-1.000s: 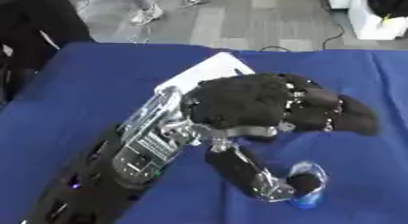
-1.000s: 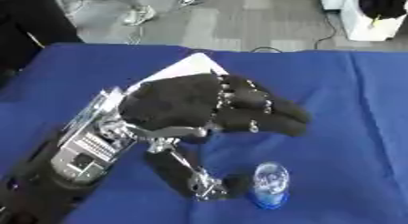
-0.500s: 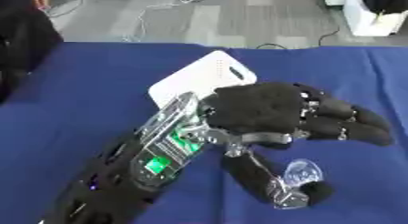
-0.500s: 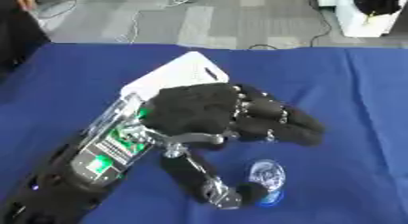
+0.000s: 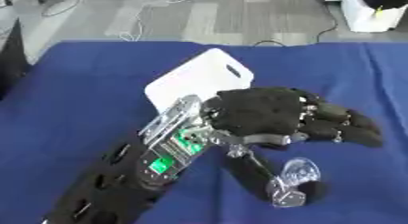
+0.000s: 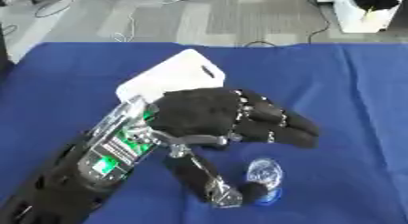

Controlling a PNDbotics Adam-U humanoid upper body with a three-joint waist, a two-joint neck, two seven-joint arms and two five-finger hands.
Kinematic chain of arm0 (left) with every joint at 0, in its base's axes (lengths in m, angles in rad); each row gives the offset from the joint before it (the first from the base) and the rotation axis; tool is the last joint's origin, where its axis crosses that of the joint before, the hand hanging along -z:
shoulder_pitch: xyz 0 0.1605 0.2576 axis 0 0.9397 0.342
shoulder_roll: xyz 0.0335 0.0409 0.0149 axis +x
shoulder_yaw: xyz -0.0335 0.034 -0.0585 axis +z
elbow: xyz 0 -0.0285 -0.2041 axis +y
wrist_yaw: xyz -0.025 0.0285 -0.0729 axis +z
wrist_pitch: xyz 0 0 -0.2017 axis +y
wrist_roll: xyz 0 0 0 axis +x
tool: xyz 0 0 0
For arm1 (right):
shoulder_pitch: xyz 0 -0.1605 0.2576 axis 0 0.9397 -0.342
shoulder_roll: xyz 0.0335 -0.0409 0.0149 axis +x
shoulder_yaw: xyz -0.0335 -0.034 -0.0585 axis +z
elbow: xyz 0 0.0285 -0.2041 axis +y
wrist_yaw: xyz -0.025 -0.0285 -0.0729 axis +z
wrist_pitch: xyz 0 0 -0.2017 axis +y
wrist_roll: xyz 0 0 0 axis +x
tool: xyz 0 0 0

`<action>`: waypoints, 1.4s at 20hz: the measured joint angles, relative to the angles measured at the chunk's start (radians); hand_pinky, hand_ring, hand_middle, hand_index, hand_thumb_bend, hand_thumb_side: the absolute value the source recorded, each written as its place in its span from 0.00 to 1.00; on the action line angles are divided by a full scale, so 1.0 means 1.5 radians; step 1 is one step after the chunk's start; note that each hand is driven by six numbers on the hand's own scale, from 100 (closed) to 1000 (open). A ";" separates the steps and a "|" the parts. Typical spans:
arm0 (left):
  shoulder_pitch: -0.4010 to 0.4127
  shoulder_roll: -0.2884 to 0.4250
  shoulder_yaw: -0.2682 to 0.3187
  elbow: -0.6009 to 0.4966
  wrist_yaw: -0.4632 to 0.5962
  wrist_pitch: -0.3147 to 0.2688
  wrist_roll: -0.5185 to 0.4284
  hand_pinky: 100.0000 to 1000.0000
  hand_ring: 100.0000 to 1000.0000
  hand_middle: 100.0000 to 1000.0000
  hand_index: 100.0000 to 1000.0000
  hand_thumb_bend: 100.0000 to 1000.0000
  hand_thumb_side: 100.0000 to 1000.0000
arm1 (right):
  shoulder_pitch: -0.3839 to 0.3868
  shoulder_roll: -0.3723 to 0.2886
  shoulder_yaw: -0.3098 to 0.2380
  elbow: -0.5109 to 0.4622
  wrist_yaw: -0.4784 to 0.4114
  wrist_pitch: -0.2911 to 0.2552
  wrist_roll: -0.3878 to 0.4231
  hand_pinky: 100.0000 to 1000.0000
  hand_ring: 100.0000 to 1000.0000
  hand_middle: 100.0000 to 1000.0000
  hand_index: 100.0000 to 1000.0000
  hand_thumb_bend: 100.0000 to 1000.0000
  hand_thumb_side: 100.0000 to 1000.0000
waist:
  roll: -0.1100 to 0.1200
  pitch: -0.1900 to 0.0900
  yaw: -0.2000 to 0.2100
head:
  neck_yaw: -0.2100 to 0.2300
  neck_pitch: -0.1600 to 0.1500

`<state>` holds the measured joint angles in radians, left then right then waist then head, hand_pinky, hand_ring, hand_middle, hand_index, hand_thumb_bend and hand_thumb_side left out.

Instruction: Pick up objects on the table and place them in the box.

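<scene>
My left hand [image 5: 267, 114] reaches in from the lower left and hovers low over the blue-covered table [image 5: 72, 86]. Its fingers stretch forward to the right, relaxed, and hold nothing. The thumb [image 5: 259, 175] points down toward the near edge. A small clear object with a blue base [image 6: 264, 176] stands right beside the thumb tip, below the fingers; whether they touch I cannot tell. A flat white board with a handle slot [image 5: 197, 76] lies behind the hand, partly hidden by the wrist. No box shows on the table. My right hand is out of view.
Beyond the table's far edge is grey floor with cables [image 5: 135, 18]. A white container holding something black [image 5: 374, 11] stands on the floor at the far right. Blue cloth stretches bare to the right [image 5: 374, 82] and left.
My left hand has drawn back toward me and lowered a little, uncovering more of the white board. The clear object stays by the thumb tip.
</scene>
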<state>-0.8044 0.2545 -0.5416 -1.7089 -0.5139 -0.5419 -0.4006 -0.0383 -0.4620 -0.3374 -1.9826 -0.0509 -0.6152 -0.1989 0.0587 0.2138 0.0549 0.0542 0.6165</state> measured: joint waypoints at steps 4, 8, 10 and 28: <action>0.011 0.000 0.000 0.022 -0.014 -0.005 0.002 0.71 0.78 0.90 0.93 0.00 0.53 | 0.000 0.000 0.000 0.000 -0.001 0.000 0.003 0.87 0.79 0.82 0.86 0.00 0.94 | 0.000 0.001 -0.003 | -0.001 0.000; 0.020 0.000 0.000 0.043 -0.026 -0.012 0.006 0.69 0.78 0.90 0.93 0.00 0.54 | -0.002 0.000 0.000 0.000 -0.001 0.000 0.004 0.87 0.79 0.82 0.86 0.00 0.94 | 0.001 0.003 -0.005 | -0.001 0.000; 0.024 0.000 0.000 0.051 -0.032 -0.014 0.008 0.68 0.78 0.90 0.93 0.00 0.54 | -0.004 0.000 0.000 0.000 -0.001 0.000 0.004 0.87 0.80 0.82 0.86 0.00 0.94 | 0.001 0.003 -0.006 | -0.001 0.000; -0.011 -0.019 -0.025 0.080 -0.043 -0.050 -0.012 0.89 0.79 0.91 0.94 0.00 0.53 | -0.011 0.001 0.000 0.000 -0.007 0.001 0.008 0.87 0.80 0.82 0.86 0.00 0.94 | 0.004 0.009 -0.018 | -0.001 0.000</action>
<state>-0.8208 0.2258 -0.5784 -1.5883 -0.5784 -0.6170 -0.4192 -0.0551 -0.4599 -0.3371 -1.9826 -0.0608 -0.6131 -0.1862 0.0649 0.2280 0.0274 0.0520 0.6164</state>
